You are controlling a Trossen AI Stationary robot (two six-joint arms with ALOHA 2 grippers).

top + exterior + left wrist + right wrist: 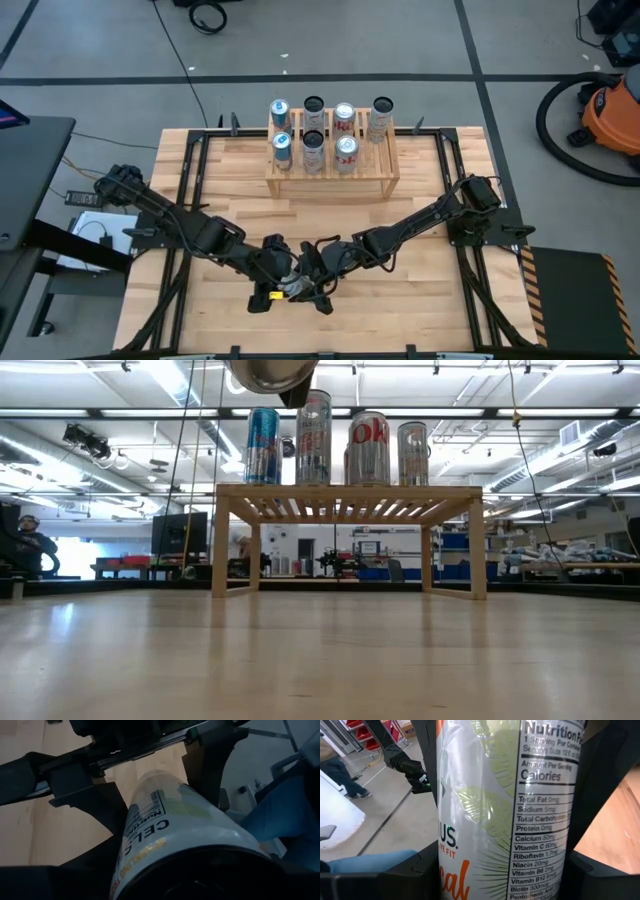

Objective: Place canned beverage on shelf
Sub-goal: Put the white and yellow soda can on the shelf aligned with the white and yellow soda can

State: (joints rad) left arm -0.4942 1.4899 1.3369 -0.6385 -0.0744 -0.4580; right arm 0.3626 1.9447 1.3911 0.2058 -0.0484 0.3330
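- The right gripper (312,272) is closed tight on the can (505,810), a white tall can with a nutrition label, pale green leaf print and orange lettering; in the right wrist view the can fills the space between the two dark fingers (600,780).
- The left gripper (285,282) sits just beside the right one, meeting it at the near middle of the table (420,300), and the same can (170,840) lies along its wrist view, running between that gripper's own dark fingers (85,795).
- Whether the left fingers are pressing on the can or standing slightly off it cannot be told.
- In the high view only a small pale and yellow patch (283,291) shows where the two grippers meet; the can itself is mostly hidden under them.
- Both arms stretch inward to this spot from the table's left and right edges.
- Well beyond the grippers, at the far middle of the table, stands the shelf (332,172), a low light-wood rack with a slatted top.
- On the shelf stand seven upright cans (313,147) in two rows, a blue one (279,111) at the far left corner.
- The low view shows the shelf (348,500) from the side with four cans visible on top and a round metal base of a can (270,372) hanging at the upper edge.
- Beyond the table, an orange vacuum cleaner (612,110) stands on the floor to the right.
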